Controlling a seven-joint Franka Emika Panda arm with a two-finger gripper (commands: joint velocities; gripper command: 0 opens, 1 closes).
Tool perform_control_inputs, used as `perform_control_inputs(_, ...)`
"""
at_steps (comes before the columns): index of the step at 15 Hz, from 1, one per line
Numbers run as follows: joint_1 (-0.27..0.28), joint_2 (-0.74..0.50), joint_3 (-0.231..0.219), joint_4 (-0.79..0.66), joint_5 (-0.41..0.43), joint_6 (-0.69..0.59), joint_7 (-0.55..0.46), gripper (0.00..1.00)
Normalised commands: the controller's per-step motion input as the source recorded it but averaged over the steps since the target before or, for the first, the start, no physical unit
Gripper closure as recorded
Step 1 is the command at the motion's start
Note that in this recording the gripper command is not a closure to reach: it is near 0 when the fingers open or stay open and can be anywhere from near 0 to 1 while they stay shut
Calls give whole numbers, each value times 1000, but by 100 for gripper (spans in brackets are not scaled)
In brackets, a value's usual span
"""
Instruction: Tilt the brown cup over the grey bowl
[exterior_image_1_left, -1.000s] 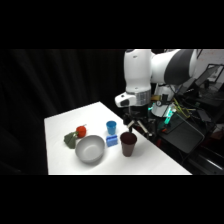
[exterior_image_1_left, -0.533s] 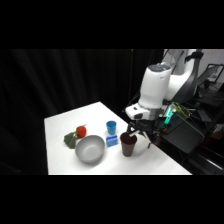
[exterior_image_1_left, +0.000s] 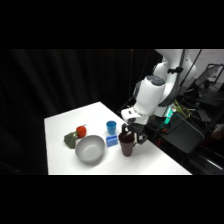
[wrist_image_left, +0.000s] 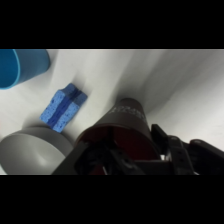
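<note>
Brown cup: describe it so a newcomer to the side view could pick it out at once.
On the white table, find the wide grey bowl near the front edge. Just to its right, under the gripper, stands the brown cup. It is dark maroon and taller than the bright blue cup behind it.

Smooth, faintly glossy dark maroon plastic on the brown cup (exterior_image_1_left: 127, 145), with a soft sheen along its tapered wall in the wrist view (wrist_image_left: 127, 120). Matt grey, smooth and even, on the grey bowl (exterior_image_1_left: 90, 149) just left of that cup. Smooth bright blue plastic on the small cup (exterior_image_1_left: 111, 127) behind it. Rough, pitted, spongy texture on the blue block (wrist_image_left: 62, 106) beside the brown cup. Plain matt white on the table (exterior_image_1_left: 62, 125). Glossy white moulded shell on the arm (exterior_image_1_left: 151, 95) above the cup; black, dull linkage at the gripper (exterior_image_1_left: 133, 137).
</note>
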Motion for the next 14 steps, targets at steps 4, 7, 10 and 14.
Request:
perform_control_inputs(4,13,-5,-53,78,-60,-87,72,70)
perform_control_inputs(7,-141,-44,20,74,231,-201,-280,6)
perform_control_inputs(10,-232,-184,78,70,457,-253,-625,6)
perform_control_inputs(14,-244,-381,165,226,697,-663,-888,6)
